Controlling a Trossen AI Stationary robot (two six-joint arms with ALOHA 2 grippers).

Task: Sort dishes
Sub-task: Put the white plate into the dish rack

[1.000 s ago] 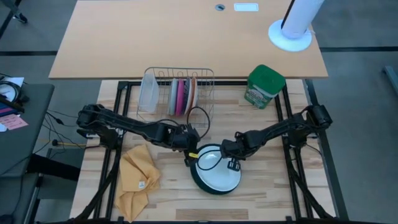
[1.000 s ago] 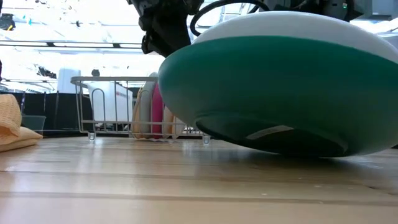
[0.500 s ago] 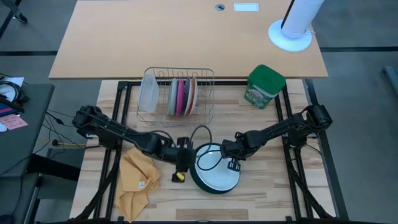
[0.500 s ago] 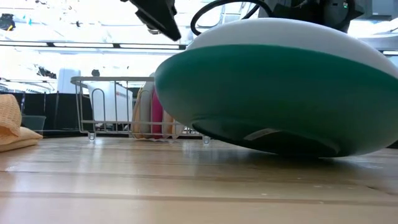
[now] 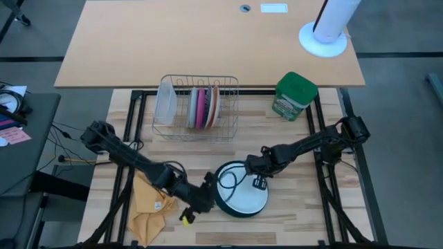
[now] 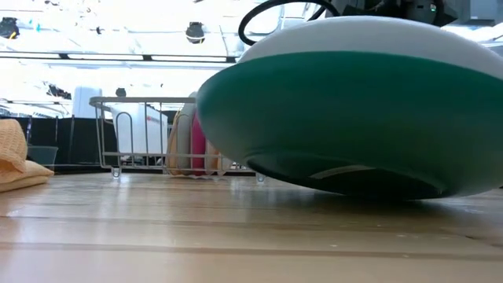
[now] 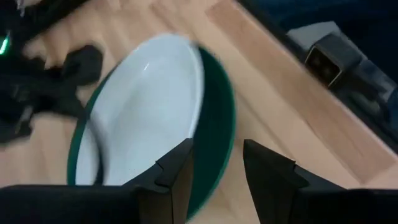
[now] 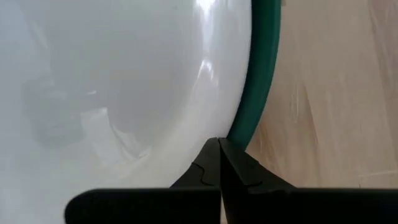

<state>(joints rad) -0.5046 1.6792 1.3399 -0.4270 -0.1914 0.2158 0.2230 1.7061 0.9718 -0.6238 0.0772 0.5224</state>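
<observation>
The large white plate with a dark green rim and back [image 5: 242, 197] sits on the wooden table, near the front; in the low view [image 6: 354, 110] it fills the upper right of the frame and rests on its foot, slightly tilted. My right gripper [image 5: 255, 171] is shut at the plate's far right rim. My left gripper [image 5: 201, 199] is open at the plate's near left rim; in the left wrist view [image 7: 217, 171] one finger stands over the white inside and the other outside the green rim [image 7: 217, 134]. Whether they touch it, I cannot tell. Small grey, pink and orange-patterned plates [image 5: 204, 107] stand on edge in the wire rack [image 5: 228, 90]. My right gripper is shut on the plate's far right rim [image 8: 249, 118], where the white inside meets the green edge. The fingers [image 8: 208, 165] come from the table's right, slanting down. They hide the place of contact. The plate's foot [image 6: 346, 177] stays on the table.
A frosted container [image 5: 165, 104] stands at the rack's left end. A green canister [image 5: 295, 95] stands at the far right. A yellow cloth [image 5: 152, 200] lies left of the plate, beside my left arm. A black cable loop [image 5: 228, 181] hangs over the plate.
My left gripper has swung from the plate's far left side, in front of the rack, toward the table's near edge, round to the plate's near left rim, and has left the low view. The plate has barely shifted. My right gripper has kept its place.
</observation>
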